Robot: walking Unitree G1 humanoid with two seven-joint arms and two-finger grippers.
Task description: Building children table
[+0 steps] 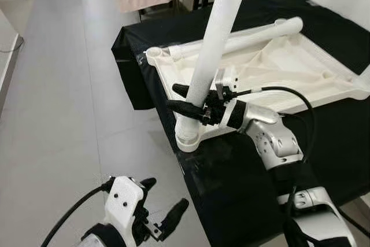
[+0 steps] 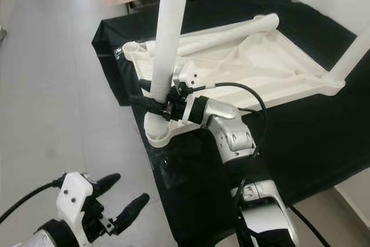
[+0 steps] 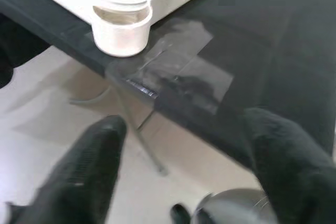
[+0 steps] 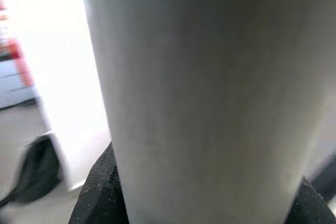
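Two tools, right tool [image 1: 186, 102] clamping upright white leg [image 1: 215, 44] at tabletop's [image 1: 289, 65] near corner, left tool [image 1: 165, 203] spread over floor [image 1: 58, 114].

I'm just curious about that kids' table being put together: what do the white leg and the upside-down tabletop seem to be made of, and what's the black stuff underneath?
The white leg, held by the right gripper, looks like matte moulded plastic: smooth tube, threaded end. The tabletop looks like the same plastic, slightly glossy, with moulded ribs underneath. The black cover is probably thin plastic sheet or cloth; it drapes, shines faintly and is taped down.
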